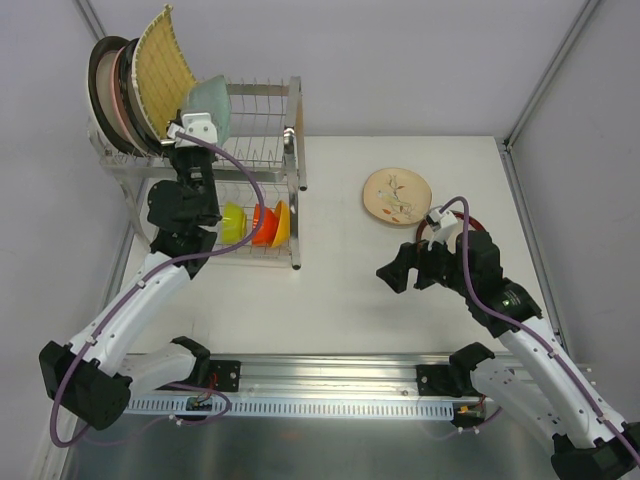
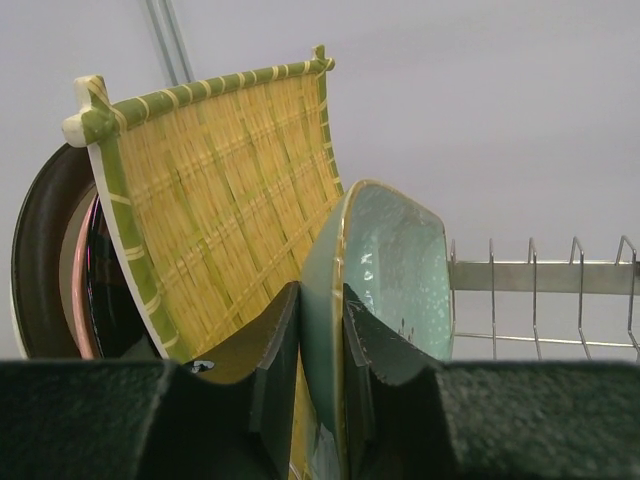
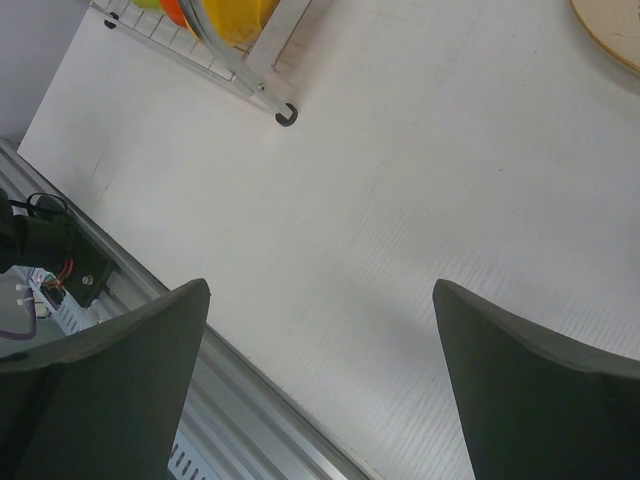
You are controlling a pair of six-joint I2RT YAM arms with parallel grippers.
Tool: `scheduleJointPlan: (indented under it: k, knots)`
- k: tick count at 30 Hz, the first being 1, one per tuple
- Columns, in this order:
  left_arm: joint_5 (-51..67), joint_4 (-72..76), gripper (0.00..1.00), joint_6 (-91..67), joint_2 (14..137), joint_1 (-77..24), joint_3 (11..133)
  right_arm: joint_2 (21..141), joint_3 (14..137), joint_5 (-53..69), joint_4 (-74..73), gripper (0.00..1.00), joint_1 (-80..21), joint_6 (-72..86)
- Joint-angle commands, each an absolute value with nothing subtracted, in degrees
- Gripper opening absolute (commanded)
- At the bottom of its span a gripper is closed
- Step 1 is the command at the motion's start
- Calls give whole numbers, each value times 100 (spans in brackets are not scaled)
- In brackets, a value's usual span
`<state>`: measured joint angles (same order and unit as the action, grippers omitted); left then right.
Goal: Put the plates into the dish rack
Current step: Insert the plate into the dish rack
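Observation:
The pale teal dish (image 1: 212, 100) stands on edge in the top tier of the dish rack (image 1: 270, 120), and my left gripper (image 1: 190, 130) is shut on its lower rim. In the left wrist view the fingers (image 2: 270, 350) pinch the teal dish (image 2: 395, 260) just right of the yellow woven square (image 2: 220, 190). Round plates (image 1: 110, 95) stand further left. A beige floral plate (image 1: 397, 195) lies flat on the table. A red-rimmed plate (image 1: 478, 222) shows partly under the right arm. My right gripper (image 1: 405, 278) hangs open over bare table (image 3: 400, 180), holding nothing.
Green (image 1: 232, 222), orange (image 1: 264, 224) and yellow (image 1: 283, 222) bowls sit in the rack's lower tier. Upright prongs (image 2: 540, 275) right of the teal dish hold nothing. The arms' metal rail (image 1: 330, 385) runs along the near edge. Frame posts stand at the corners.

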<state>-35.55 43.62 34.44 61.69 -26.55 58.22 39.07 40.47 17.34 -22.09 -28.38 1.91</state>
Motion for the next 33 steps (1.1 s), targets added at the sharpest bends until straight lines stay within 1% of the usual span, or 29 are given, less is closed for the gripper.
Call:
scheduleJointPlan:
  k: [1,3,4,9,10,19,23,30,33]
  knots:
    - [-3489,4334,20,3217,5862,-2628,5818,3850,4043,1723,-1986,100,-2874,158]
    - [-3481,4062,23,3086,5784,-2637,5853,3850,4043,1723,-1986,100,-2874,167]
    - [-3472,3974,26,3033,5748,-2637,5880,3850,4043,1723,-1978,100,-2874,158]
    - [-3437,3437,29,2839,5625,-2628,5994,3850,4034,1731,-1951,100,-2874,167]
    - [-3437,3306,32,2839,5616,-2637,6003,3850,4025,1731,-1951,99,-2874,176]
    - [-3551,2689,39,2619,5502,-2637,6126,3858,4025,1714,-1942,99,-2865,176]
    - [-3577,2532,44,2531,5449,-2637,6170,3876,4008,1723,-1925,100,-2874,185]
    - [-3630,2400,58,2566,5414,-2637,6275,3893,4008,1714,-1907,100,-2865,185]
    - [-3700,2303,62,2540,5440,-2628,6407,3902,4008,1723,-1907,100,-2874,202]
